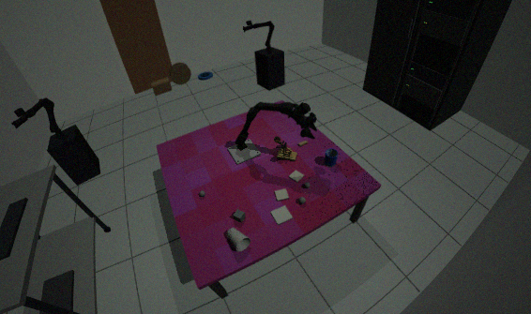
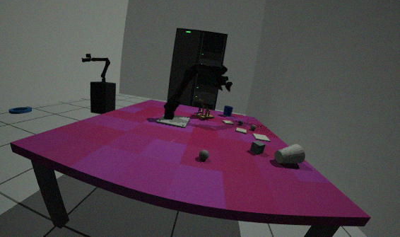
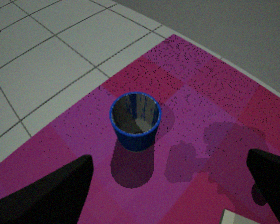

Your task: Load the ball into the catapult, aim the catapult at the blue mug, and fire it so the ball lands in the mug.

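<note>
The blue mug (image 1: pixel 331 157) (image 2: pixel 227 111) (image 3: pixel 135 142) stands upright near the table's far right edge; no ball shows inside it in the wrist view. The yellow-brown catapult (image 1: pixel 285 155) (image 2: pixel 204 117) stands between the arm's base and the mug; whether a ball lies in it is too small to tell. Small grey balls lie on the table: one (image 1: pixel 202 194) (image 2: pixel 203 155) apart, two others (image 1: pixel 306 186) (image 1: pixel 301 201) near the pale tiles. My gripper (image 1: pixel 311 131) (image 2: pixel 225 88) (image 3: pixel 171 160) is open and empty, high above the table between catapult and mug.
A tan block (image 1: pixel 303 143) lies between catapult and mug. Pale square tiles (image 1: pixel 295 175) (image 1: pixel 281 194) (image 1: pixel 281 215) lie in a row. A grey cube (image 1: pixel 238 216) (image 2: pixel 257 148) and a white cup (image 1: pixel 237 240) (image 2: pixel 290 155) on its side are farther off.
</note>
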